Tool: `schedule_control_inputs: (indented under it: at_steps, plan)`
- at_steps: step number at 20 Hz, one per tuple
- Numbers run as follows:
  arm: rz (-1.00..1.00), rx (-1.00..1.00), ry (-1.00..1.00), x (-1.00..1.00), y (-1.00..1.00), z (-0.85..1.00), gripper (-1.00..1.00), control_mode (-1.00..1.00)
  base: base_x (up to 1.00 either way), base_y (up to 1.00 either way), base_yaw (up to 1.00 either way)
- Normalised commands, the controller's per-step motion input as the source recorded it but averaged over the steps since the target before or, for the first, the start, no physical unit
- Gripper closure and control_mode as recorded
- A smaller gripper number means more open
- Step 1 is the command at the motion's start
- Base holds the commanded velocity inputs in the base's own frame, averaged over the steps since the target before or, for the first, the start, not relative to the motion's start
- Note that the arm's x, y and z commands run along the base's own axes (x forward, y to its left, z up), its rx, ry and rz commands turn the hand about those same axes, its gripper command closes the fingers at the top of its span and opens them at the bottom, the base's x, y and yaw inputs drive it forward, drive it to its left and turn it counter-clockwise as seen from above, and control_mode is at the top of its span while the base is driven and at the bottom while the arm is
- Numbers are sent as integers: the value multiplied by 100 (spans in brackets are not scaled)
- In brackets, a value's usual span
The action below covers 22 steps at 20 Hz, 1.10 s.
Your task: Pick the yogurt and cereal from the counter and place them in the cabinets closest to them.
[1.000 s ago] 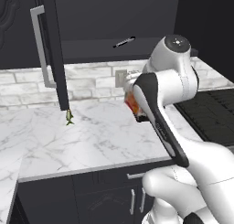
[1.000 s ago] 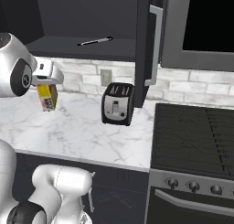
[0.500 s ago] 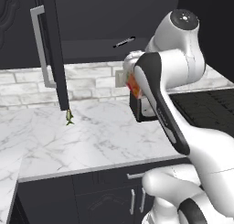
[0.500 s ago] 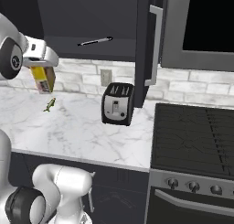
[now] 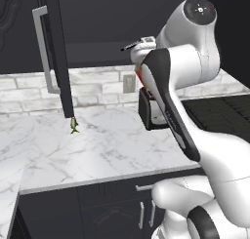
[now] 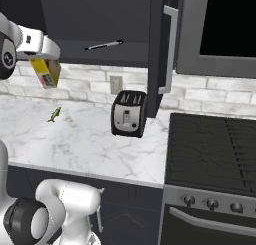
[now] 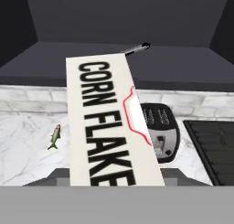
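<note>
I have the cereal (image 6: 46, 73) clamped in my claw (image 6: 39, 48), jaws drawn in against the box's sides, and it hangs tilted in the air well above the counter (image 6: 85, 144). In the hand view the box (image 7: 109, 122) runs away from me with its pale top edge uppermost, the black words CORN FLAKE printed along it and a red-outlined tear tab on its right side.

I take the toaster (image 6: 128, 113) as my landmark. It stands black and silver on the marble, against the brick backsplash, just left of the stove top (image 6: 215, 149). The cereal is up and well to the left of the toaster, level with the bottom of the open cabinet (image 6: 95, 19). That cabinet sits directly above and to the left of the toaster; its shelf is bare matte black except for a thin dark pen-like thing (image 6: 104, 45) lying across it, above and a little left of the toaster. The cabinet's open door (image 6: 159, 49), with its long silver bar handle (image 6: 171, 49), stands edge-on just to the right of the toaster.

On the counter, left of the toaster and well apart from it, lies a small green fish (image 6: 54, 114), almost under the cereal box. In the left base view the same fish (image 5: 74, 124) sits just beneath the lower corner of another open cabinet door (image 5: 58, 52).
</note>
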Motion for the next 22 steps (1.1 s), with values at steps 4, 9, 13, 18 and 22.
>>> schedule_control_inputs:
  at_steps: [4, 9, 13, 18, 22]
  plan:
    - [-3, 0, -15, 15, 0, 11, 100, -100, 0, 0, 0]
    - [-2, 1, -11, 19, 0, 17, 100, -100, 0, 0, 0]
    - [-2, 2, -7, 16, 0, 25, 100, -100, 0, 0, 0]
    - [-2, 3, -1, 9, 0, 22, 100, -100, 0, 0, 0]
    - [0, 2, -3, 2, 0, 6, 100, -100, 0, 0, 0]
